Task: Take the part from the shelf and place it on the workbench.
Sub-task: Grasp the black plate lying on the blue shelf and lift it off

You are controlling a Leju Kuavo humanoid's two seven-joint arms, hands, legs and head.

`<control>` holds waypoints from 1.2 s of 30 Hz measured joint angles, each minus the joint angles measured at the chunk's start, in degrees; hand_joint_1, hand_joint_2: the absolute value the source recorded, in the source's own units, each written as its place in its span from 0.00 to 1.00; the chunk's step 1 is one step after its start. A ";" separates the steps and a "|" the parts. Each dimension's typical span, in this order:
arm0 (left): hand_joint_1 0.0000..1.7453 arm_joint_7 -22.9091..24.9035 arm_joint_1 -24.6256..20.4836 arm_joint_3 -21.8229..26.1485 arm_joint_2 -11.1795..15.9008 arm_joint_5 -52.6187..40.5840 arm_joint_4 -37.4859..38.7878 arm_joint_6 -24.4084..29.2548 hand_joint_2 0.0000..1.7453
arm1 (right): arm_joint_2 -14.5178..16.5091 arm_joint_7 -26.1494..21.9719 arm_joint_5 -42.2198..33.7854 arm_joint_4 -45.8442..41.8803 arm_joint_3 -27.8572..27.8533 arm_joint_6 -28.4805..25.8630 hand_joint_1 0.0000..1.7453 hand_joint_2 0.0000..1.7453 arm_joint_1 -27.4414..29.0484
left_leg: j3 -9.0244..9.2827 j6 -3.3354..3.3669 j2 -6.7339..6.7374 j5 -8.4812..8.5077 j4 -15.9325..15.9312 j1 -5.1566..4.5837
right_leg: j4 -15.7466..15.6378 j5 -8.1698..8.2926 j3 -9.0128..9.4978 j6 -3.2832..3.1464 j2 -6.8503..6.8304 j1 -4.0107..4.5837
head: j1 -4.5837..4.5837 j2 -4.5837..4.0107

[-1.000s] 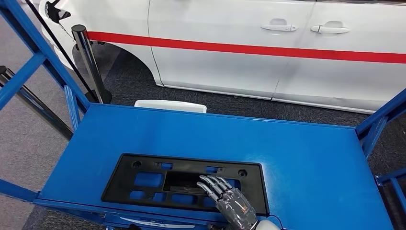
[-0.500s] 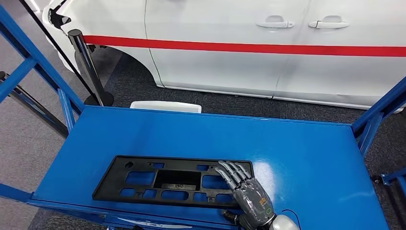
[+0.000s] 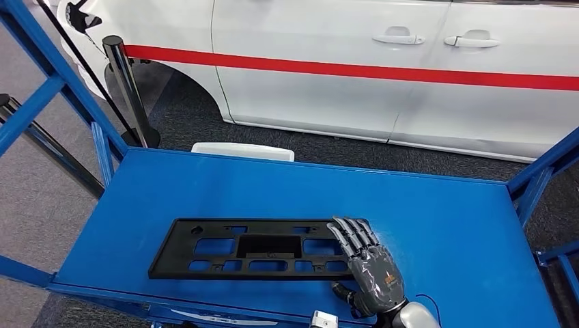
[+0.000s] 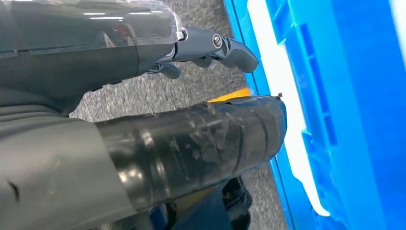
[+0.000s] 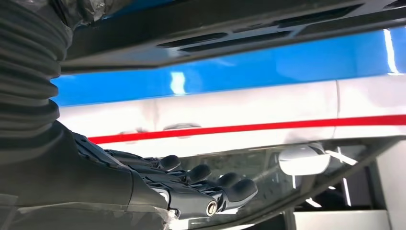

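Under the right robot hand [image 3: 372, 273] | black part [image 3: 256, 249] flat on blue shelf [image 3: 437, 225] | fingers over its right end, grip seemingly unclosed | step: grasping | next: clamp, lift.

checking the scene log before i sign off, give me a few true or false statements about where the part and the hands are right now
1. The black plastic part lies flat on the blue shelf. True.
2. The right hand is at the part's right end, fingers over its edge. True.
3. The part has been lifted clear of the shelf. False: it rests on the shelf.
4. A white car with a red stripe stands behind the shelf. True.
5. The left hand holds the part's left end. False: it hangs beside the blue frame, holding nothing.
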 joint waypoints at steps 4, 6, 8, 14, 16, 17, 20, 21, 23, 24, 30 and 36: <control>0.00 0.11 -0.02 0.00 -0.07 -0.14 -0.02 -0.24 0.00 | 0.00 0.56 0.29 0.12 -0.83 2.19 0.00 1.00 0.07 | 0.00 -0.49 -0.15 -0.47 0.69 -0.02 | -8.69 5.84 4.12 -0.05 -0.02 -0.10 | 0.01 0.00; 0.00 0.16 -0.10 0.00 -0.09 -0.25 -0.01 -0.37 0.00 | 0.00 0.77 0.31 0.33 -1.04 3.01 0.00 1.00 -0.05 | -0.20 -1.02 -0.24 -0.80 1.25 -0.23 | -13.51 7.25 6.36 -0.54 0.05 0.03 | -0.03 0.00; 0.00 0.20 -0.13 0.00 -0.09 -0.32 0.00 -0.46 0.00 | 0.00 0.83 0.32 0.54 -1.13 3.26 0.00 1.00 -0.08 | -0.36 -1.56 -0.29 -0.86 1.42 -0.34 | -14.03 7.19 6.43 -1.20 0.17 0.20 | -0.07 0.00; 0.00 0.22 -0.18 0.00 -0.08 -0.33 0.00 -0.52 0.00 | 0.00 0.84 0.36 0.85 -1.24 3.35 0.00 1.00 -0.17 | -6.01 -3.07 -0.17 -7.86 14.14 0.04 | -14.33 7.43 6.47 -2.66 -0.13 0.05 | -0.16 0.00; 0.00 0.30 -0.08 -0.01 -0.10 -0.39 0.00 -0.57 0.00 | 0.00 0.97 0.40 1.09 -1.24 3.88 0.00 1.00 -0.19 | -8.01 -3.02 -0.17 -8.54 18.23 0.06 | -14.31 7.43 6.47 -2.70 -0.14 0.27 | -0.16 0.00; 0.00 0.36 -0.06 -0.02 -0.11 -0.44 0.00 -0.61 0.00 | 0.00 1.12 0.43 1.25 -1.24 4.44 0.00 1.00 -0.27 | -7.44 -2.78 -0.17 -7.19 16.98 0.02 | -14.31 7.42 6.56 -2.71 -0.11 0.39 | -0.16 0.00; 0.00 0.61 -0.27 -0.05 -0.03 -0.69 0.02 -0.70 0.00 | -0.01 1.79 0.55 2.02 -1.24 6.74 0.00 1.00 -1.09 | -2.09 -1.24 -0.11 -1.66 5.35 -0.49 | -14.31 7.41 6.76 -2.68 -0.02 0.71 | -0.14 0.00; 0.00 0.70 -0.41 -0.08 0.02 -0.83 0.03 -0.72 0.00 | -0.01 2.02 0.59 2.45 -1.24 7.54 0.00 1.00 -1.50 | -0.95 -0.85 -0.07 -0.92 2.75 -0.72 | -14.32 7.46 6.68 -2.53 -0.02 0.71 | -0.14 0.00; 0.00 0.83 -0.60 -0.14 0.09 -1.03 0.06 -0.75 0.00 | -0.01 2.43 0.55 3.56 -1.23 9.01 0.00 1.00 -2.30 | -0.51 -0.57 -0.02 -0.78 1.37 -1.03 | -14.44 7.64 6.51 -2.03 -0.06 0.63 | -0.13 0.00; 0.00 0.88 -0.63 -0.15 0.08 -1.07 0.05 -0.77 0.00 | 0.01 2.63 0.51 4.09 -1.23 9.69 0.00 1.00 -2.73 | -0.35 -0.44 -0.05 -0.50 0.95 -0.94 | -14.58 7.72 6.52 -1.69 -0.09 0.64 | -0.14 0.00; 0.00 1.11 -0.82 -0.22 -0.13 -1.27 0.04 -0.81 0.00 | -0.16 3.77 0.99 7.08 -1.21 11.43 0.00 1.00 -4.75 | 0.19 0.29 0.26 0.77 -1.00 -0.26 | -1.44 0.54 0.62 -0.21 0.00 0.20 | -0.04 0.00; 0.00 1.53 -1.03 -0.32 -0.32 -2.34 0.04 -0.93 0.00 | 0.86 5.93 5.32 10.04 -0.59 11.00 0.00 1.00 -8.12 | -0.10 -1.03 0.23 -0.13 0.69 -0.11 | -13.03 7.16 6.52 0.11 0.00 -0.54 | -0.05 0.00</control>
